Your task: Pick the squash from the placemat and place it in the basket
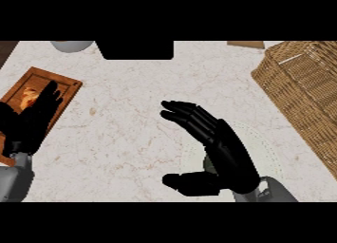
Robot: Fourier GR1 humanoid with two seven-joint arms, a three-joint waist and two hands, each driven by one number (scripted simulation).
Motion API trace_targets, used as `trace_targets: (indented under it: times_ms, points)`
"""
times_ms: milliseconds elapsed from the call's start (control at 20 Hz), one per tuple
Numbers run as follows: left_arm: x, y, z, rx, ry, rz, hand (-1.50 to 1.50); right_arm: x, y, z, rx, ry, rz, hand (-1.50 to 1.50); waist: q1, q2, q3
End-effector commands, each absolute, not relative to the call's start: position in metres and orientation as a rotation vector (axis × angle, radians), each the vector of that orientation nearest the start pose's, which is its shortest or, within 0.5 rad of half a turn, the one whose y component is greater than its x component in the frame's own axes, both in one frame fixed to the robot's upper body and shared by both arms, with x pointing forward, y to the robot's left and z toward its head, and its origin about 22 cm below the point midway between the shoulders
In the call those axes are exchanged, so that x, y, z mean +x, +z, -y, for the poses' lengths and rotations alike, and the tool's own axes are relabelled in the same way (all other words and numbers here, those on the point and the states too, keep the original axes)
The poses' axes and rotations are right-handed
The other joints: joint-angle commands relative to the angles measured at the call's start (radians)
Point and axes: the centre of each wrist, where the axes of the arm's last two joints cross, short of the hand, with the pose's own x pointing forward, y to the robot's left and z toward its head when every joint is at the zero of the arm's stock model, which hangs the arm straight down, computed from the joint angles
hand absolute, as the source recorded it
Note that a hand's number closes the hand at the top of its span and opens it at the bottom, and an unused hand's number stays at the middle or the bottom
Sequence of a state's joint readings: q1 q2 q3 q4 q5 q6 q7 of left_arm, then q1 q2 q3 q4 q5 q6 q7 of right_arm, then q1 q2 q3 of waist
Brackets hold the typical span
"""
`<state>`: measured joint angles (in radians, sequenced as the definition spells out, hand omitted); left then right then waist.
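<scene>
Left hand (23, 121) rests open, fingers straight, over wooden board (67, 88) at left; orange item peeking behind it, can't tell if it's the squash. Right hand (216, 147) center, fingers extended, thumb out, holding nothing, above a faint pale placemat (269, 147). Wicker basket (311, 90) far right. Risk: squash hidden, so the grasp may land on nothing.

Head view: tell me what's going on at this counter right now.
Neither hand holds anything. The right hand hangs open over the marble counter, above a pale placemat, fingers straight and thumb out. The left hand rests open at the left edge, over a wooden board with something orange on it. The wicker basket stands at the right. No squash can be made out for certain.
</scene>
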<state>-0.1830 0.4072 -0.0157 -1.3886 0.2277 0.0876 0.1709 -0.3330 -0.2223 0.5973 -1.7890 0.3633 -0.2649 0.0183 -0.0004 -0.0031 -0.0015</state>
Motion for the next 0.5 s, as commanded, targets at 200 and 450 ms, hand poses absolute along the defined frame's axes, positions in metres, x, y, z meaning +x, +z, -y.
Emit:
trace_targets:
  times_ms: [200, 450]
  points:
    - [0.284, 0.035, -0.322, 0.203, -0.057, 1.366, 0.0, 0.24, 0.148, 0.105, -0.519, 1.003, 1.746, -1.5, -0.03, -0.016, -0.005]
    - [0.282, 0.031, -0.329, 0.209, -0.045, 1.364, 0.0, 0.255, 0.196, 0.121, -0.912, 1.031, 1.532, -1.5, -0.033, -0.017, -0.005]
